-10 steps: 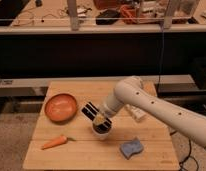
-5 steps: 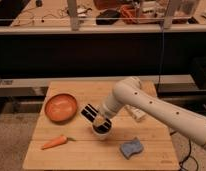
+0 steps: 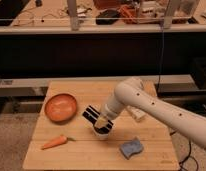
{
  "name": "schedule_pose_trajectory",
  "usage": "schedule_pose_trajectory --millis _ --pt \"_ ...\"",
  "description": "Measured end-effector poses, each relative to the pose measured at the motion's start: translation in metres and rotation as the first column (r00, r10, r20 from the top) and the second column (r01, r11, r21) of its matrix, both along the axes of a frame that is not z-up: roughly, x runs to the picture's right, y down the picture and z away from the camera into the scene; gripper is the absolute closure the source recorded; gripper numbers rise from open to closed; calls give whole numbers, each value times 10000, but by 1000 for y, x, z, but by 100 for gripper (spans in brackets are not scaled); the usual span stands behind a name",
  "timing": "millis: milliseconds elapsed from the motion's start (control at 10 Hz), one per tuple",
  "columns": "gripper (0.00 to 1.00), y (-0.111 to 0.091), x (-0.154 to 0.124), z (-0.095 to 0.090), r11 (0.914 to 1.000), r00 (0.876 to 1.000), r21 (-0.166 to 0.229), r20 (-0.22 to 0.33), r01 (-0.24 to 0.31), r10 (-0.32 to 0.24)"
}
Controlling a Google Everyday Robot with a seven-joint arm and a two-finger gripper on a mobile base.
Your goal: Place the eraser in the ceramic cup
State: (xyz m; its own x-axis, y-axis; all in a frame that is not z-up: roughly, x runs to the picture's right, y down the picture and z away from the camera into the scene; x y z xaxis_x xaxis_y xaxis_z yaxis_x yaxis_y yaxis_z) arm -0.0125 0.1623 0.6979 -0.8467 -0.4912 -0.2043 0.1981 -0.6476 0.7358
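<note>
My gripper (image 3: 99, 120) hangs at the middle of the wooden table, right over the small white ceramic cup (image 3: 101, 133). Only the cup's lower rim shows beneath the black fingers (image 3: 89, 114). A small tan block, the eraser (image 3: 102, 122), sits between the fingers, and the gripper is opening around it just above the cup's mouth. The white arm reaches in from the right.
An orange bowl (image 3: 60, 107) stands left of the cup. A carrot (image 3: 55, 142) lies near the front left. A blue sponge (image 3: 131, 148) lies at the front right. A white object (image 3: 137, 115) lies behind the arm. The wooden table (image 3: 81, 90) ends at a rail behind.
The gripper stays over the cup with the eraser in it. The arm has shifted only slightly.
</note>
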Motion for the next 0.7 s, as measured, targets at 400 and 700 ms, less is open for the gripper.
schedule_pose_trajectory --millis 400,700 --pt "20 0 -4 -1 10000 9998 21 194 -60 60" --pt "20 -2 -6 -2 9997 9996 80 147 -233 232"
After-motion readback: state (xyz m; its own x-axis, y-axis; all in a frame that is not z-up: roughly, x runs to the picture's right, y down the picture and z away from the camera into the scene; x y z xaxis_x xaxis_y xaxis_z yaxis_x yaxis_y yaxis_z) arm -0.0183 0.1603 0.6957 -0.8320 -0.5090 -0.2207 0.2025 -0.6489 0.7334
